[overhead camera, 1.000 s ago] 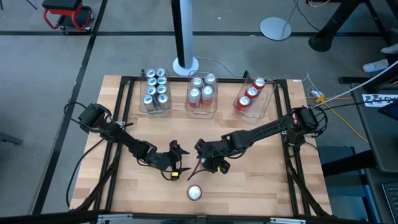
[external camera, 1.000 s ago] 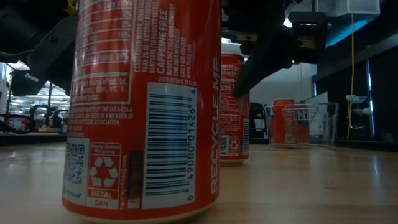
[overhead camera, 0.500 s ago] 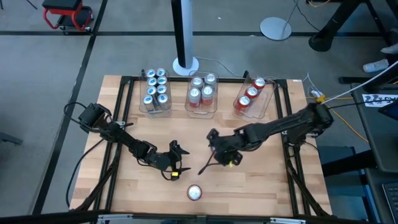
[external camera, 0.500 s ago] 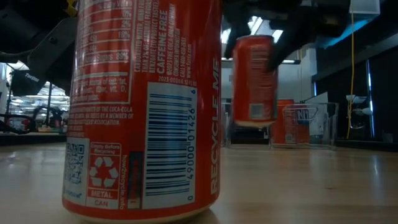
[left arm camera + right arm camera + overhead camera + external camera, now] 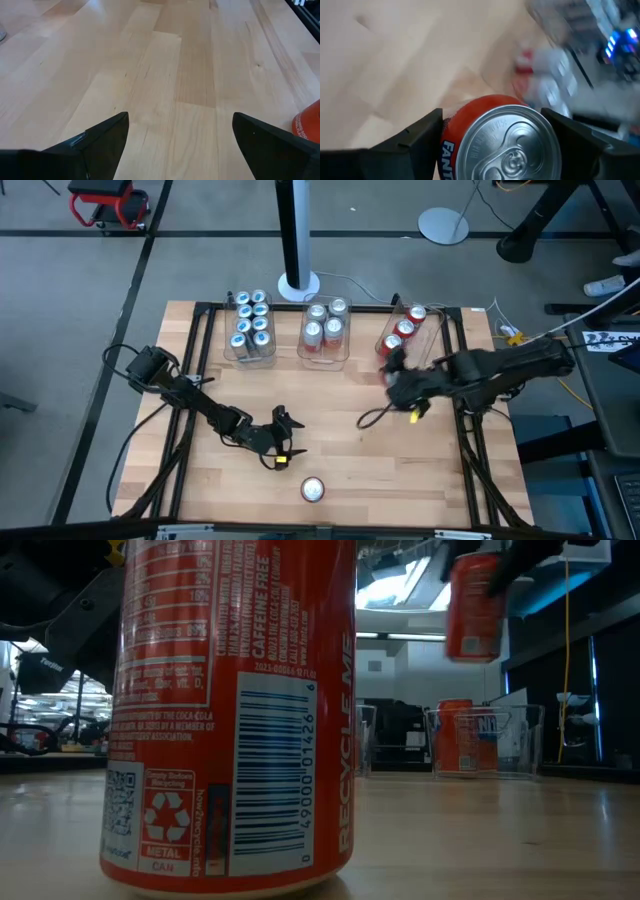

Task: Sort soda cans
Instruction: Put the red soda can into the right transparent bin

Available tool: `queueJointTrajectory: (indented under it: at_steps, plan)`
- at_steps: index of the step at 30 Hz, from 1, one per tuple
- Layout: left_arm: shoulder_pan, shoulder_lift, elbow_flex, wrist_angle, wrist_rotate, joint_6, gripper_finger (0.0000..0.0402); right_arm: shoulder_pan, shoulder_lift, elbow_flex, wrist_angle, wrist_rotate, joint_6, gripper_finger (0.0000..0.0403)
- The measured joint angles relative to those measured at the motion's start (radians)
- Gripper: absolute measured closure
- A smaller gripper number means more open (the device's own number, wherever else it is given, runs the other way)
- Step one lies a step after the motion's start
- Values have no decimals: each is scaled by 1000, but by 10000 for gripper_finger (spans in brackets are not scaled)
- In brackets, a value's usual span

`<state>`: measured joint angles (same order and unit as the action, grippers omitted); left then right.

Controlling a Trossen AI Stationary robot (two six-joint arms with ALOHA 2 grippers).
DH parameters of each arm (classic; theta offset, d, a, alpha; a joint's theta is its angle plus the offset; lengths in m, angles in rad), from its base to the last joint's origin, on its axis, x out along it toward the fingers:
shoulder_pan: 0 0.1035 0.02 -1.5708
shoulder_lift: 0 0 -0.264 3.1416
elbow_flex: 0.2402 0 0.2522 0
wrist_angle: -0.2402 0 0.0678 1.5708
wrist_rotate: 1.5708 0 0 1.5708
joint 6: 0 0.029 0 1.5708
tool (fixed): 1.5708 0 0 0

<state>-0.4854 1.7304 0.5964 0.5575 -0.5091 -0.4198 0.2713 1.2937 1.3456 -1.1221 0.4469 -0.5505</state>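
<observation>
Carrying: right gripper (image 5: pixel 392 380) clamps red can (image 5: pixel 496 140) aloft near two-o'clock tub (image 5: pixel 428 340). Risk: clipping stored cans. Left gripper (image 5: pixel 284 438) open, empty.

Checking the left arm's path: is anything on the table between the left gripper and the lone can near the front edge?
Bare wood only, in the high view, between the left gripper and the lone can.

This is a robotics lab or workshop. A butcher-block table (image 5: pixel 250 390) stands on a grey concrete floor (image 5: pixel 80 300), edged by a black metal frame (image 5: pixel 205 330). A black-and-white pole on a round base (image 5: pixel 297 240) rises beyond its far edge, cables (image 5: pixel 560 330) trail at the right, and ceiling light panels (image 5: pixel 400 585) show beyond.
</observation>
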Motion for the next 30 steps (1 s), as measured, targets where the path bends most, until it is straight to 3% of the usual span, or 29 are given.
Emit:
queueJointTrajectory:
  at_steps: [4, 9, 18, 25, 30]
  plan:
    - [0, 0, 0, 5, 0, 0, 57, -55, -81, 1, -144, 90, 76, 108]
    - [1, 0, 0, 7, 0, 0, 57, -203, -116, 1, -232, 156, 76, 108]
    - [0, 0, 0, 1, 0, 0, 57, -512, -100, 1, -206, 92, -103, 108]
    - [0, 0, 0, -2, 0, 0, 57, -619, -102, -15, -126, 89, -160, 108]
    - [-1, 0, 0, -1, 0, -6, 57, -695, -100, -150, -15, 38, -206, 108]
